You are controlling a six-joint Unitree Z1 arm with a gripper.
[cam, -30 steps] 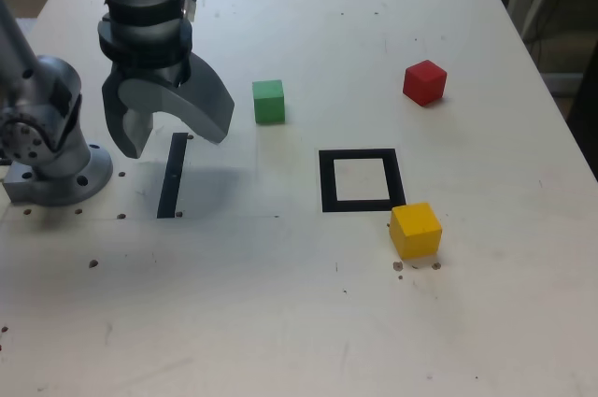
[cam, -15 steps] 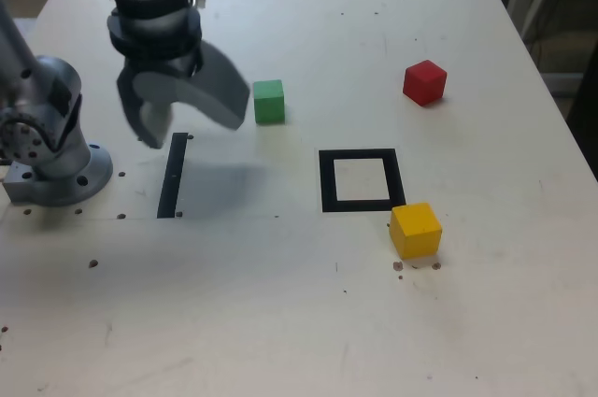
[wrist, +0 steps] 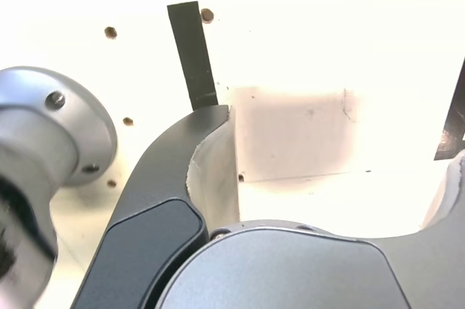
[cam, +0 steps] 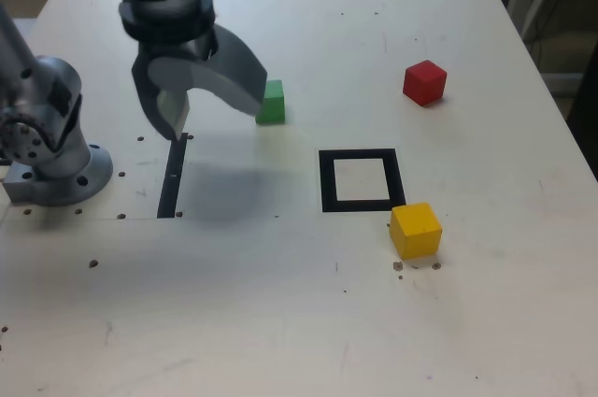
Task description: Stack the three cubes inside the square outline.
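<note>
gripper [cam: 213,117], spread wide and holding nothing, is seen up and to the exterior view's left of the matte yellow cube [cam: 416,231] and square outline [cam: 361,180]; the green cube [cam: 272,104] is partly covered by it; the red cube [cam: 425,83] is set well apart.

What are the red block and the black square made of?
The red cube could be painted wood or plastic: it looks smooth and matte, with plain faces and no bright shine. The square outline looks like black tape, because it is a flat, dark band with straight edges, lying right against the white table.
</note>
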